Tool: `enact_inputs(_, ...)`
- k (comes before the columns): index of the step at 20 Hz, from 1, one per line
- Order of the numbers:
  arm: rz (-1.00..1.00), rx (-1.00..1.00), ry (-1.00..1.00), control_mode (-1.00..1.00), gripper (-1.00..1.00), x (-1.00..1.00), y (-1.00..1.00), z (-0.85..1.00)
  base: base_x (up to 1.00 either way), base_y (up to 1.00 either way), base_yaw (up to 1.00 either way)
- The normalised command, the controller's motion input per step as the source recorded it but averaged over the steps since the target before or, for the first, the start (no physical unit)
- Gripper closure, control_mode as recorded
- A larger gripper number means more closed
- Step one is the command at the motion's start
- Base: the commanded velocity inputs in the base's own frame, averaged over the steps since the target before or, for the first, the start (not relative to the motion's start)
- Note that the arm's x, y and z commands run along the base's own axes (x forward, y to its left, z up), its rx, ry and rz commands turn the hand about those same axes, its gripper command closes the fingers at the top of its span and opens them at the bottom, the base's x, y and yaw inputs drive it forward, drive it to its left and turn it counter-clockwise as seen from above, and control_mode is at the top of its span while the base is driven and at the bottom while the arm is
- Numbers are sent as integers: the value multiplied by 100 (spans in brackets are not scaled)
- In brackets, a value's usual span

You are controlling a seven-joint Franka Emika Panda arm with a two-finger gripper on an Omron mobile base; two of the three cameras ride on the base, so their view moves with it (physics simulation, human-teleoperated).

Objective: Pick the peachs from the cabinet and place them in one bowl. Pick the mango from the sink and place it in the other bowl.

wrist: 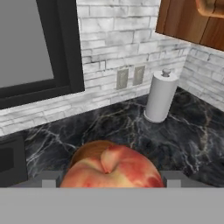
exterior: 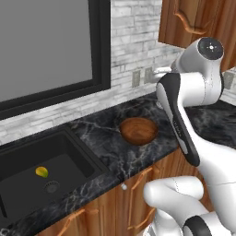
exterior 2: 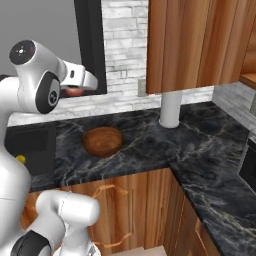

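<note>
From the left base view, the wooden bowl [exterior: 138, 130] is sitting on the counter beneath the raised arm, the mango [exterior: 42, 172] lying in the sink [exterior: 69, 152]. From the right, the gripper [exterior 2: 75, 90] is hovering high and to the left of that bowl. In the hand view it is clasping a peach [wrist: 113, 168] across its middle; it looks light, soft-skinned and easily bruised.
</note>
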Motion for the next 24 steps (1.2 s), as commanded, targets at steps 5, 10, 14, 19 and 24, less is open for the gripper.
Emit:
enact_inputs(5, 0, 1, 28, -100, 100, 19, 0, -2, 0, 0, 0)
enact_inputs(10, 0, -1, 23, -100, 100, 16, 0, -7, 0, 0, 0)
enact_inputs(14, 0, 0, 12, -100, 100, 9, 0, -18, 0, 0, 0)
enact_inputs(19, 3, 0, 0, -100, 100, 4, 1, -30, 0, 0, 0)
enact_inputs(24, 6, 0, -11, -100, 100, 6, 6, -34, 0, 0, 0)
